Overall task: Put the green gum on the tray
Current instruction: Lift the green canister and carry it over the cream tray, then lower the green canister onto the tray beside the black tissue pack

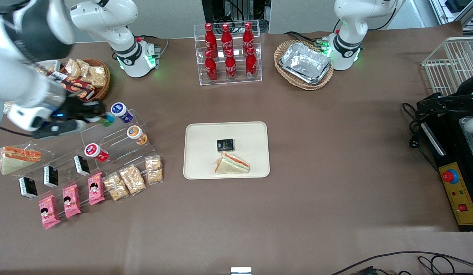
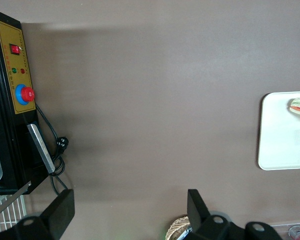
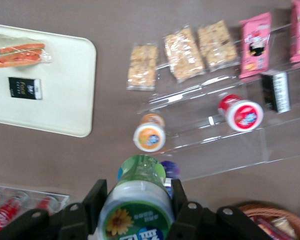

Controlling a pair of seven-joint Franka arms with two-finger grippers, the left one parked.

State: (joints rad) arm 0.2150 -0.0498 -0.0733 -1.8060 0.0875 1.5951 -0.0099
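The green gum (image 3: 137, 200), a green bottle with a white lid and a flower print on top, sits between the two black fingers (image 3: 95, 200) of my gripper (image 3: 136, 194), which is shut on it. In the front view the gripper (image 1: 100, 116) holds the green gum (image 1: 107, 119) above the clear stepped stand at the working arm's end of the table, close beside a purple-lidded bottle (image 1: 121, 112). The cream tray (image 1: 205, 152) lies flat mid-table, apart from the gripper. It carries a wrapped sandwich (image 1: 231, 164) and a small black box (image 1: 225, 144).
An orange gum bottle (image 1: 136, 134) and a red one (image 1: 95, 151) lie on the clear stand (image 1: 114, 141), with snack packs nearer the front camera. A cola bottle rack (image 1: 228, 53), a basket of foil trays (image 1: 305, 63) and a snack basket (image 1: 87, 76) stand farther from it.
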